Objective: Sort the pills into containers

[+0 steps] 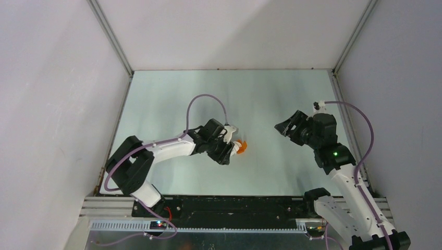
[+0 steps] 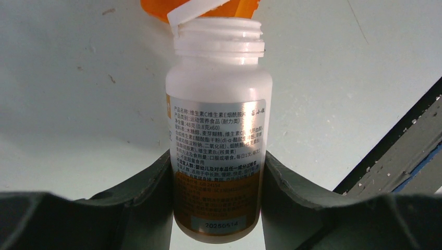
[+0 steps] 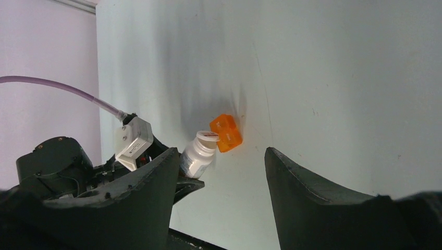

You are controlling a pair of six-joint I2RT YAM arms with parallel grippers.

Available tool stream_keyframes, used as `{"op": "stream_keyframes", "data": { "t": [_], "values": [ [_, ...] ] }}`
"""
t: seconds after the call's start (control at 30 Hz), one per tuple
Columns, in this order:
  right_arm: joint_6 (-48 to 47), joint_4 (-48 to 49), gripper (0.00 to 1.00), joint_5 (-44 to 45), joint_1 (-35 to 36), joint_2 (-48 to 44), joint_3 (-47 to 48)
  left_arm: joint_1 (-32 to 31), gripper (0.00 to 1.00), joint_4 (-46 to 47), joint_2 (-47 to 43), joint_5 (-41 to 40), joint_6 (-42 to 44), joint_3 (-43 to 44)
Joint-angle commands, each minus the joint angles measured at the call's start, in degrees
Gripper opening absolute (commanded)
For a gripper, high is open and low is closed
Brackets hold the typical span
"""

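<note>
Where the left claw (image 2: 216, 172) grips: its jaws are clamped on the lower body of the white pill bottle (image 2: 219, 88), one finger on each side of the label (image 2: 219, 151).
Step in hand: it looks like bringing the bottle's mouth to the orange cup (image 3: 226, 133) to tip pills across. This is a judgement, since no pill shows in any view.
Grip advice: the hold is low and the bottle is smooth, so a firm squeeze and a slow wrist roll would suit. A quick tilt might let the bottle swivel between the fingers.
Bottle looks: round white plastic with bare screw threads at the neck. The silvery label of fine print turns amber toward the base. In the right wrist view the bottle leans toward the cup.
Cap: the white cap (image 2: 195, 10) is off the threads and sits askew at the mouth, on the cup's side. It would likely block the flow, so it wants clearing first.
Cup: translucent and boxy, just beyond the bottle's mouth near the middle of the bench (image 2: 78, 78). I cannot tell which way its opening faces. It is probably light enough to skid if nudged.
Far side: the right claw (image 3: 221, 156) has its jaws apart and holds nothing, well to the right of the cup. It could steady the cup.
</note>
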Motion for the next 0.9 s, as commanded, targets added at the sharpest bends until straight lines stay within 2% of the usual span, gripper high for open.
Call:
{"op": "stream_keyframes", "data": {
  "t": [0.0,0.67,0.87],
  "values": [
    [0.57,-0.18,0.66,-1.21,-1.05,-1.68,-0.94,-1.20,0.00,-1.00,0.77,-2.41,0.87,4.43],
    [1.60,0.54,0.66,-4.63,-3.77,-1.66,-3.87,-5.15,0.00,-13.07,5.45,-10.82,3.23,14.39],
    [2.16,0.76,0.66,-5.57,-4.67,-1.41,-4.02,-6.41,0.00,-14.60,6.02,-11.88,3.38,14.66]
  ]
}}
